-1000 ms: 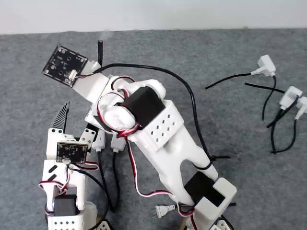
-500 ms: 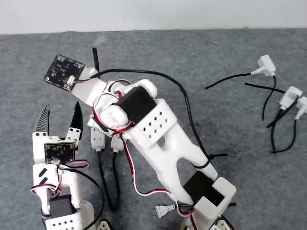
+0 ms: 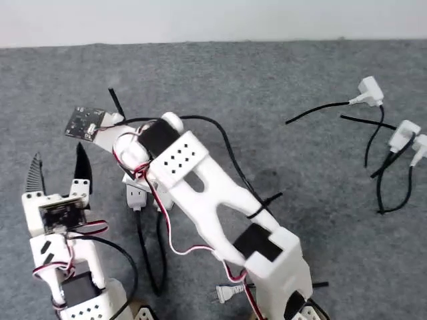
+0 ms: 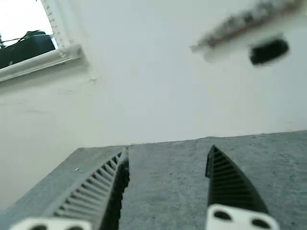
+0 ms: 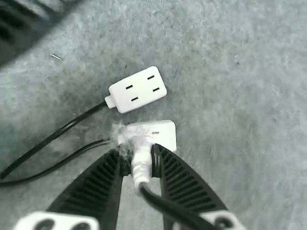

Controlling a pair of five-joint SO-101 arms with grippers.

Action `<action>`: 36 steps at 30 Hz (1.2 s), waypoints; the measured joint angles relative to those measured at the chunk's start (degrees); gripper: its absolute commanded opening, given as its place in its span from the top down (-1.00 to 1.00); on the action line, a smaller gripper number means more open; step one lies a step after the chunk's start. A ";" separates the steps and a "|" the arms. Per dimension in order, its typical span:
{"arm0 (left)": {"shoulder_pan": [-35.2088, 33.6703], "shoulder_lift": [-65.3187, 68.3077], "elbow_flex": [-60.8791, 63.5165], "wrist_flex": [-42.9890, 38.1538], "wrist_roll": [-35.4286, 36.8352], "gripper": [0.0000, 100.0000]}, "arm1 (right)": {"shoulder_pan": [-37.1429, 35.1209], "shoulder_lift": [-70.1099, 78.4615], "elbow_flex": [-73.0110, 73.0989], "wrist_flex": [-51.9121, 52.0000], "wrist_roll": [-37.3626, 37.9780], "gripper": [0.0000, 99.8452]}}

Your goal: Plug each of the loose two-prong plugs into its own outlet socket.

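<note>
In the right wrist view my right gripper (image 5: pixel 137 153) is shut on a white two-prong plug (image 5: pixel 140 165) with a black cable. The plug's front end is still above a white outlet socket (image 5: pixel 158 132); its prongs are hidden. Beside it lies a second white outlet (image 5: pixel 137 89) with bare slots. From above, the right arm covers its gripper, and one outlet (image 3: pixel 135 196) shows beneath it. My left gripper (image 3: pixel 57 160) stands open left of the outlets with nothing between its fingers (image 4: pixel 115 187). Three loose white plugs (image 3: pixel 369 89) (image 3: pixel 404 135) (image 3: pixel 420 148) lie far right.
The outlets' black cables (image 3: pixel 141 247) run toward the front edge between the two arms. Another white plug (image 3: pixel 227 292) lies near the right arm's base. Tangled black cords (image 3: pixel 383 170) trail from the plugs at the right. Grey carpet covers the table.
The left gripper has pulled away from the outlets toward the left, its fingers spread. The right arm has swung left and lower over the outlets.
</note>
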 measured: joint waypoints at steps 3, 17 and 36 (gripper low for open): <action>-1.67 0.00 0.00 0.00 0.97 0.51 | 0.00 2.90 0.00 -2.29 -0.09 0.98; -1.58 0.00 -0.53 0.18 2.20 0.51 | 0.18 8.18 0.00 -6.07 -2.55 0.98; 0.88 0.00 -0.53 0.26 2.55 0.51 | 3.87 2.90 19.60 -13.98 -0.18 0.98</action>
